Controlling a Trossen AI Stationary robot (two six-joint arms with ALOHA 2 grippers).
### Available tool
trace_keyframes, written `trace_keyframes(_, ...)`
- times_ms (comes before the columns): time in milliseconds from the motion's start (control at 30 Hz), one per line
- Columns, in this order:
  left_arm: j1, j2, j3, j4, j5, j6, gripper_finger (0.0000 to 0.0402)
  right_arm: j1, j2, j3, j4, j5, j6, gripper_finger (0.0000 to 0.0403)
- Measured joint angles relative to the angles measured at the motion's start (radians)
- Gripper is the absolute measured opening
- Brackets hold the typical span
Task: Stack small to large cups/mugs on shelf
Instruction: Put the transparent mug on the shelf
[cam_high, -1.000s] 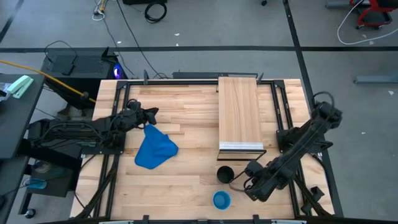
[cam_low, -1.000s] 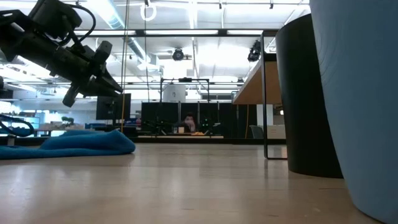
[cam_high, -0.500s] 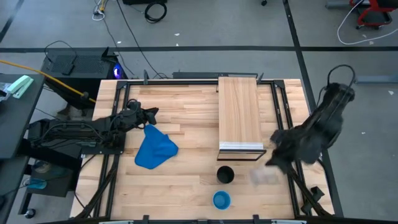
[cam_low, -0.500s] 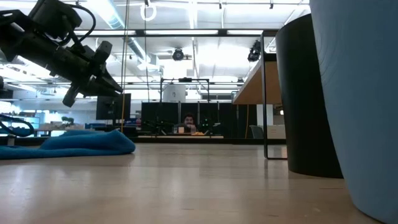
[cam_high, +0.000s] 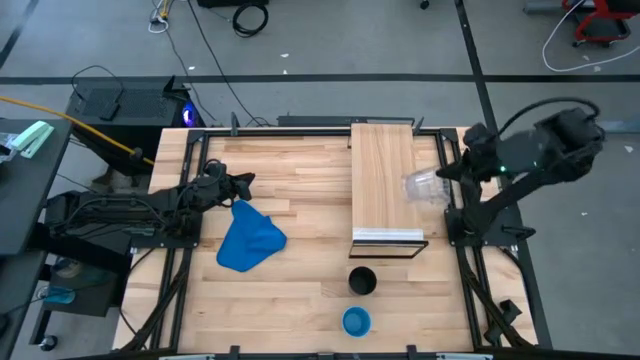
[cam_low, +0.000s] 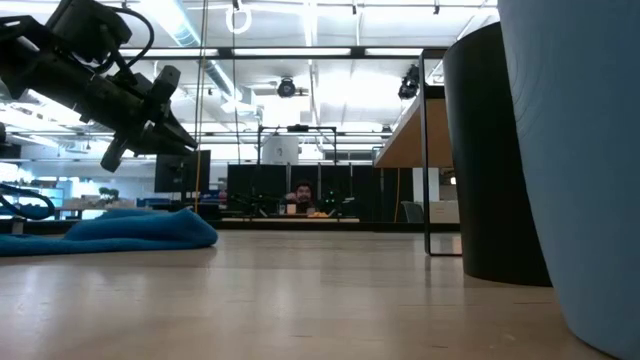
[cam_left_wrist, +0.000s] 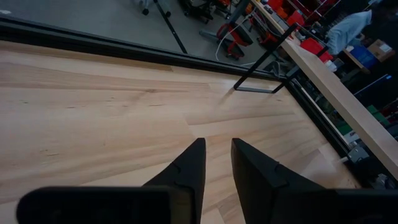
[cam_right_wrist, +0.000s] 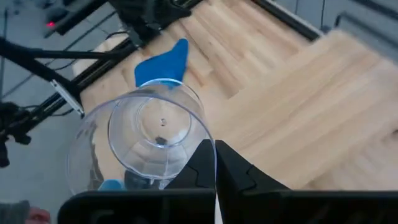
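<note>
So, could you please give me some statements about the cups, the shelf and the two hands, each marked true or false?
1. The right hand holds the clear cup. True.
2. The black cup stands on the shelf. False: it stands on the tabletop, in front of the shelf.
3. The light-blue cup is stacked inside the black cup. False: they stand apart.
4. The left hand is beside the blue cloth, holding nothing. True.

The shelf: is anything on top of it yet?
No cup stands on the shelf. The right hand holds the clear cup above its right edge. The black cup and blue cup sit on the table.
</note>
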Motion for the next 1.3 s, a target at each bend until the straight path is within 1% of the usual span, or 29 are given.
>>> trace_keyframes(67, 0.000, 0.000, 0.000, 0.001, 0.000, 0.000, 0.0085, -0.091, 0.034, 0.041, -0.008, -0.053, -0.105, 0.0000)
trace_keyframes(233, 0.000, 0.000, 0.000, 0.001, 0.000, 0.000, 0.0092, -0.310, 0.138, 0.089, -0.008, -0.274, -0.357, 0.0000)
trace_keyframes(300, 0.000, 0.000, 0.000, 0.000, 0.000, 0.000, 0.0093, -0.384, 0.185, 0.087, -0.008, -0.372, -0.464, 0.0000)
trace_keyframes(400, 0.000, 0.000, 0.000, 0.000, 0.000, 0.000, 0.0093, -0.458, 0.242, 0.076, -0.009, -0.468, -0.580, 0.0000)
trace_keyframes(567, 0.000, 0.000, 0.000, 0.001, 0.000, 0.000, 0.0094, -0.480, 0.291, 0.074, -0.009, -0.476, -0.674, 0.0000)
trace_keyframes(767, 0.000, 0.000, 0.000, 0.000, 0.000, 0.000, 0.0091, -0.480, 0.304, 0.056, -0.006, -0.478, -0.707, 0.0000)
trace_keyframes(867, 0.000, 0.000, 0.000, 0.000, 0.000, 0.000, 0.0087, -0.479, 0.279, -0.029, -0.007, -0.479, -0.703, 0.0000)
trace_keyframes(967, 0.000, 0.000, 0.000, 0.000, 0.000, 0.000, 0.0085, -0.445, 0.231, -0.161, -0.013, -0.481, -0.668, 0.0000)
trace_keyframes(1033, 0.000, 0.000, 0.000, 0.000, 0.000, 0.000, 0.0086, -0.423, 0.207, -0.217, -0.013, -0.455, -0.662, 0.0000)
trace_keyframes(1200, 0.000, 0.000, 0.000, 0.000, 0.000, 0.000, 0.0093, -0.389, 0.200, -0.247, -0.008, -0.412, -0.611, 0.0000)
trace_keyframes(1300, 0.000, 0.000, 0.000, 0.000, 0.000, 0.000, 0.0093, -0.354, 0.220, -0.248, -0.009, -0.398, -0.616, 0.0000)
